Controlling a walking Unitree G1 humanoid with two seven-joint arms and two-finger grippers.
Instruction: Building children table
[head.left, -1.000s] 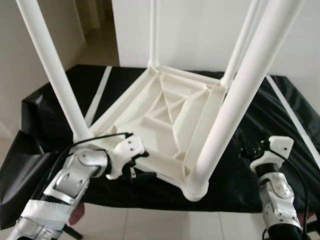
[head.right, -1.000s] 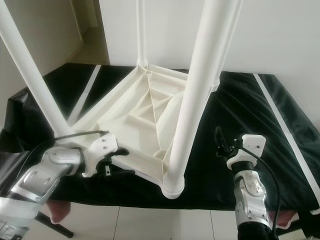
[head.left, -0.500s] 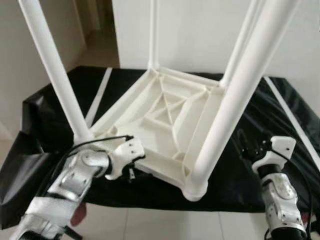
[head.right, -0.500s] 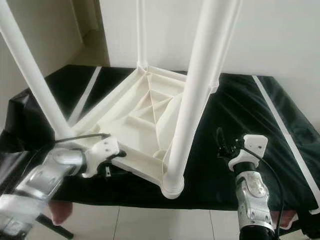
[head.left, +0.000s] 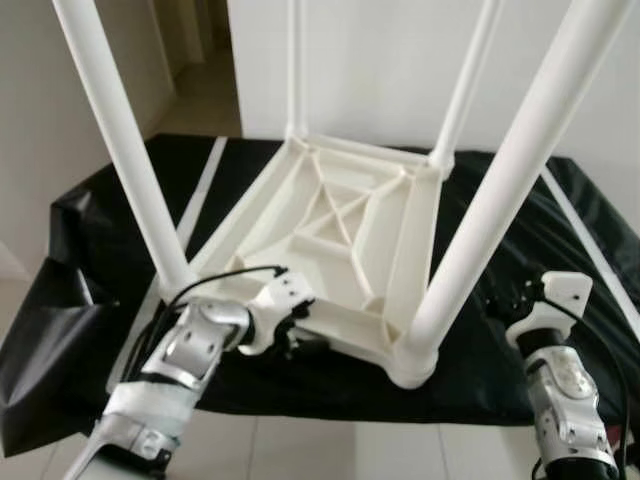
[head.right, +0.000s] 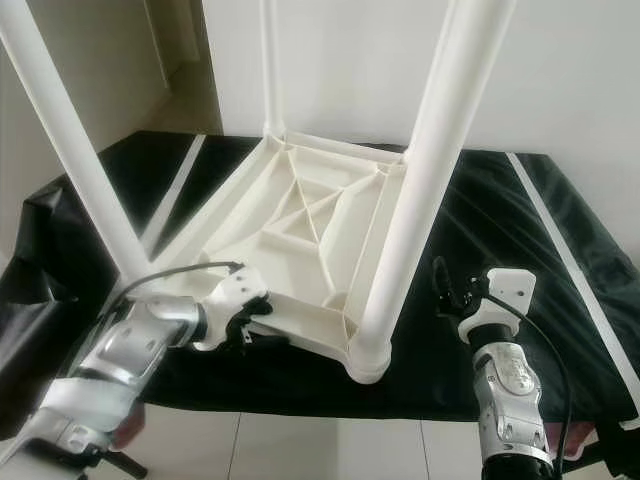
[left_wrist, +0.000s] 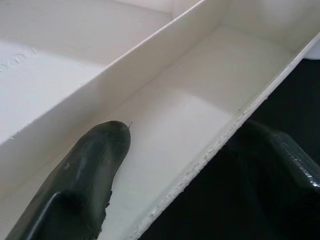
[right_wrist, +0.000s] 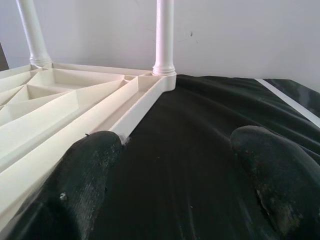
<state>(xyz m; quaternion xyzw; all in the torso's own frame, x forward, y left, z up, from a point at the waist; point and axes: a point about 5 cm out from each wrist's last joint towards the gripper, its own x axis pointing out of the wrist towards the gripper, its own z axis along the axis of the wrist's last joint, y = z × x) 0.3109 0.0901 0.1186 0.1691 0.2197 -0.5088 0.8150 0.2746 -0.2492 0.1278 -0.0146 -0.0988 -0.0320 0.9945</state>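
A white plastic children's table lies upside down on a black-covered surface, its four legs pointing up. The near-left leg and near-right leg rise close to me. My left gripper is open around the table's near rim. In the left wrist view one finger lies inside the rim channel and the other sits outside under the edge. To the right of the table my right gripper is open just above the cloth, nothing between its fingers.
The black cloth carries white stripes and ends at a front edge just below the table's near corner. Pale tiled floor lies in front. A white wall stands behind, and a passage opens at the back left.
The table's near side has swung right: the near-right leg's base sits farther right. My left gripper has gone right with the rim. The right gripper has barely moved.
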